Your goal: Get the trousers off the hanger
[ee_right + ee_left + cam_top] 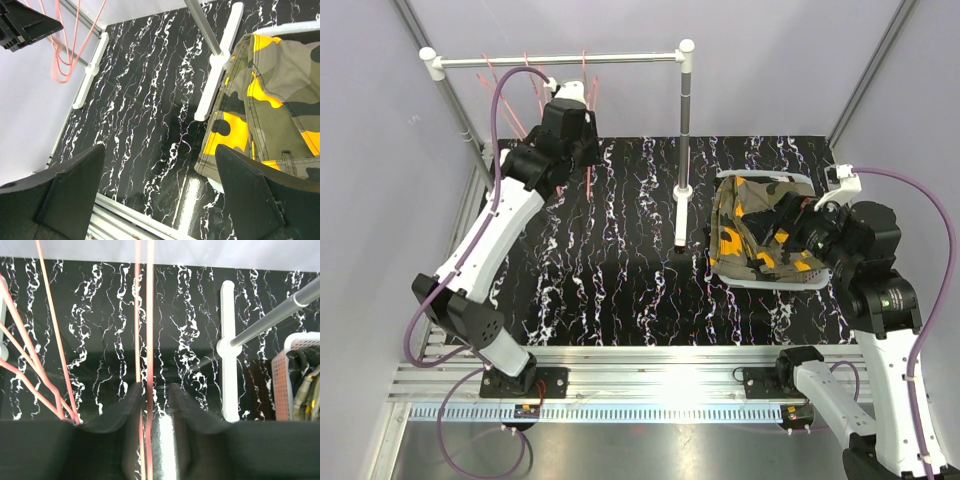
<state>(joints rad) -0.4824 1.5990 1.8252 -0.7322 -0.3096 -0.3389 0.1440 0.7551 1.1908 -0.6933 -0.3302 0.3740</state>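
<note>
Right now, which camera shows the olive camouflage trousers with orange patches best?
The top external view: the olive camouflage trousers lie nearly whole in their white basket. The right wrist view shows one edge close up; the left wrist view only a sliver.

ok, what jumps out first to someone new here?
The olive camouflage trousers with orange and black patches, heaped in the white basket at right under the open right gripper. Then the bare pink hangers on the rail at back left, where the left gripper straddles two wires.
</note>
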